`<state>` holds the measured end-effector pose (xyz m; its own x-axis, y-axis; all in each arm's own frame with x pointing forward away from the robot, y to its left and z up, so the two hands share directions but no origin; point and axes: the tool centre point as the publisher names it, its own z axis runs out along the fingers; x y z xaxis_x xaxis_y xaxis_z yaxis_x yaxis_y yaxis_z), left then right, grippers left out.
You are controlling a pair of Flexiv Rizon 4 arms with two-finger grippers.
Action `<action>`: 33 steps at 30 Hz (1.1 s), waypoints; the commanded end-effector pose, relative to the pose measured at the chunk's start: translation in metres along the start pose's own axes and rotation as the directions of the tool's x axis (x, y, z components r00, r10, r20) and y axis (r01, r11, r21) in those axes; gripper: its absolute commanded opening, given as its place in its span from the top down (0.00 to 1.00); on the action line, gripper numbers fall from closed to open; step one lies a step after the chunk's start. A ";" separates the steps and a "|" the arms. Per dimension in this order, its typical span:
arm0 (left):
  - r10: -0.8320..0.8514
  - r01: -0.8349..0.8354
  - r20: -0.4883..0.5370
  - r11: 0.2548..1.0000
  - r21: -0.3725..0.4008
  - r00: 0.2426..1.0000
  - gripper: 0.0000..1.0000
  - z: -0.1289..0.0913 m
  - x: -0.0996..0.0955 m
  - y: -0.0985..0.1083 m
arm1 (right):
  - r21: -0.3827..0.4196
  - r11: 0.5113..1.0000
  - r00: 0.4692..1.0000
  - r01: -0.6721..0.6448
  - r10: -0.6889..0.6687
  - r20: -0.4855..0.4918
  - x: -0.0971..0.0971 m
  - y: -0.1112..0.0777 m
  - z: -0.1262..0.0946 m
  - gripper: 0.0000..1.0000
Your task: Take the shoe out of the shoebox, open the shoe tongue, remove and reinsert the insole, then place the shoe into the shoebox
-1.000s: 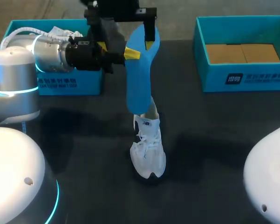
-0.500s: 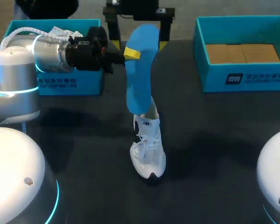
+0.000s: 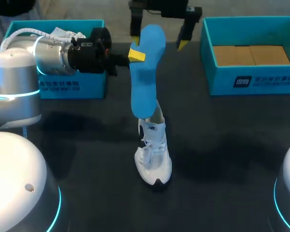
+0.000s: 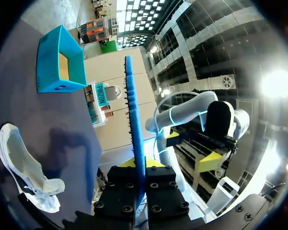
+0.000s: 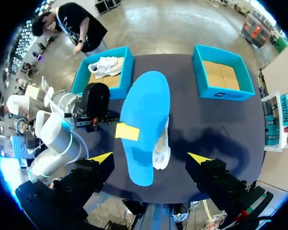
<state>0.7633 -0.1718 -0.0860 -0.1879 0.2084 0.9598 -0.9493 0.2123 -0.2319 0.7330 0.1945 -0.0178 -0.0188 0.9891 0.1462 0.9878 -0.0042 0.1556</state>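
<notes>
My left gripper (image 3: 136, 54) comes in from the left and is shut on a blue insole (image 3: 145, 72), held up flat above the table. In the left wrist view the insole (image 4: 134, 124) rises edge-on from between the fingers of that gripper (image 4: 139, 184). A white shoe (image 3: 153, 154) stands on the black table under the insole's near end, also seen beside it as the shoe (image 5: 162, 146). My right gripper (image 3: 159, 29) hangs open high behind the insole's far end, holding nothing. Its yellow fingertips (image 5: 101, 158) frame the insole (image 5: 144, 124) just below.
A blue shoebox (image 3: 72, 87) at the back left holds a second white shoe (image 3: 62, 33). Another blue shoebox (image 3: 251, 79) at the back right shows only its cardboard floor. Dark bare tabletop lies around the shoe and toward the front.
My right gripper, open throughout, has drifted to the right and farther back from the insole's far end. The left gripper, the insole and the shoe have stayed put.
</notes>
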 end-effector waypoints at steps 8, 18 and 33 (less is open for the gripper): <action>0.000 0.000 0.001 1.000 -0.001 1.000 1.00 0.000 0.000 0.000 | 0.000 1.000 0.903 0.007 -0.006 -0.429 -0.031 0.007 0.001 0.00; 0.000 0.000 0.001 1.000 -0.001 1.000 1.00 0.000 0.000 0.000 | -0.004 1.000 0.806 0.011 -0.011 -0.591 -0.052 0.012 0.009 0.00; 0.000 0.000 0.001 1.000 -0.001 1.000 1.00 0.000 0.000 0.000 | -0.013 0.999 0.623 0.052 -0.042 -0.781 -0.086 0.012 0.030 0.00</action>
<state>0.7633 -0.1718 -0.0860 -0.1879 0.2083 0.9598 -0.9493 0.2123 -0.2319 0.7504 0.1177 -0.0504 -0.1254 0.8430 0.5231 0.9845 0.0403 0.1710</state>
